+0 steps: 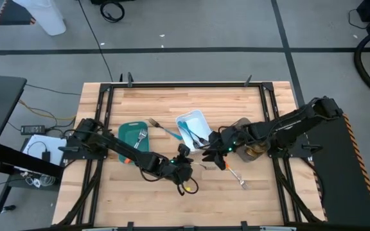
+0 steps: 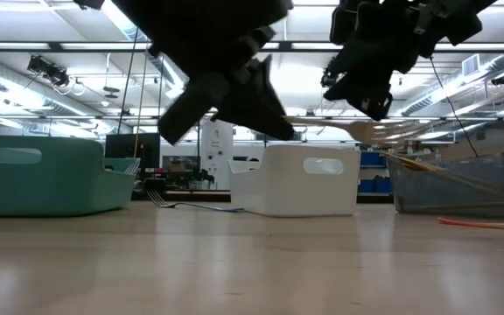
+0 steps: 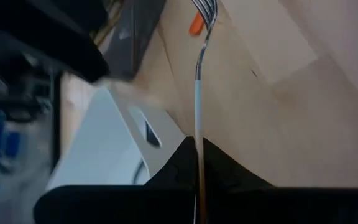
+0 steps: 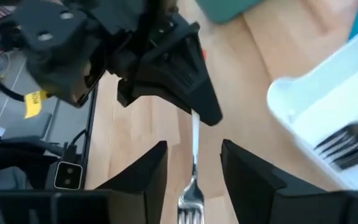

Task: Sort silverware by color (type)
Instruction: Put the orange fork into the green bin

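A fork with a pale handle and silver tines (image 4: pixel 191 199) hangs in the air between my two grippers, above the table's middle. My left gripper (image 3: pixel 199 140), also seen in the high view (image 1: pixel 186 168), is shut on it. My right gripper (image 4: pixel 194 144) is open; its fingers stand on either side of the fork near the tines, with a gap on each side. In the high view the right gripper (image 1: pixel 212 154) sits just right of the left one, beside the white tray (image 1: pixel 194 125). My left gripper pinches the fork's handle (image 3: pixel 199 118) between its two fingers, at the end away from the tines. The fork runs straight on from the fingers, along them, its tines (image 3: pixel 207 7) toward my right gripper. It is lifted clear of the table.
A teal tray (image 1: pixel 133 136) with a fork in it stands at the left. The white tray holds blue-handled pieces. A grey-brown tray (image 1: pixel 249 147) sits under my right arm. A blue-handled fork (image 1: pixel 164 130) lies between the teal and white trays. An orange-handled fork (image 1: pixel 236 174) lies on the wood nearer the front.
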Robot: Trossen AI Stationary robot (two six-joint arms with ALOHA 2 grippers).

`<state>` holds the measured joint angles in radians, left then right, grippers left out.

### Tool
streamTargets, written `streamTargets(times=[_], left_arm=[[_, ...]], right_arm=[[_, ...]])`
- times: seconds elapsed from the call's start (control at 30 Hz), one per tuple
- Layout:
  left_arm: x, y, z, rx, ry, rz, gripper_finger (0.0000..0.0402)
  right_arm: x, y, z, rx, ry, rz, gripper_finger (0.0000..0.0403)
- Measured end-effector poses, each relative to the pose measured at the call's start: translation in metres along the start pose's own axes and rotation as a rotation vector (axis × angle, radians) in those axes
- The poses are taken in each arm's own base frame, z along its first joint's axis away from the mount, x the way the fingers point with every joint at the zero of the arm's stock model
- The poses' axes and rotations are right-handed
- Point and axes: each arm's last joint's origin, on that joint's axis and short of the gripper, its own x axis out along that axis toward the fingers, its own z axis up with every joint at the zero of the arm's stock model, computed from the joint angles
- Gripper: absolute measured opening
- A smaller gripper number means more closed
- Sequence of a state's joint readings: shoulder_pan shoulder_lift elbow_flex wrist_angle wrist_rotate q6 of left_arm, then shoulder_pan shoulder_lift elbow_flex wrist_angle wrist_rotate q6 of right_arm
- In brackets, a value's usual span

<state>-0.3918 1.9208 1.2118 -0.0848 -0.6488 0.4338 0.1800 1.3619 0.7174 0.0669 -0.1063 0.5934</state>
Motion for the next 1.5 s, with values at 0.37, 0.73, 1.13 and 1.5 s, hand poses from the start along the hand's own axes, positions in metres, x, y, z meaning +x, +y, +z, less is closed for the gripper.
streamTargets(times=[0.37, 0.73, 1.13, 1.5], left_arm=[[-0.042, 0.011, -0.005, -0.261, 0.038, -0.038, 0.0008], [-0.08, 0.01, -0.027, -0.407, 0.006, -0.037, 0.0008], [-0.121, 0.006, -0.073, -0.649, -0.031, 0.051, 0.0008], [-0.14, -0.002, -0.114, -0.982, -0.049, 0.12, 0.0008]], right_arm=[[-0.033, -0.005, 0.021, -0.145, -0.099, 0.021, 0.0156], [-0.043, -0.014, 0.026, -0.17, -0.133, -0.066, 0.0156], [-0.044, -0.015, 0.027, -0.182, -0.167, -0.139, 0.0156], [-0.044, -0.016, 0.027, -0.196, -0.173, -0.156, 0.0156]])
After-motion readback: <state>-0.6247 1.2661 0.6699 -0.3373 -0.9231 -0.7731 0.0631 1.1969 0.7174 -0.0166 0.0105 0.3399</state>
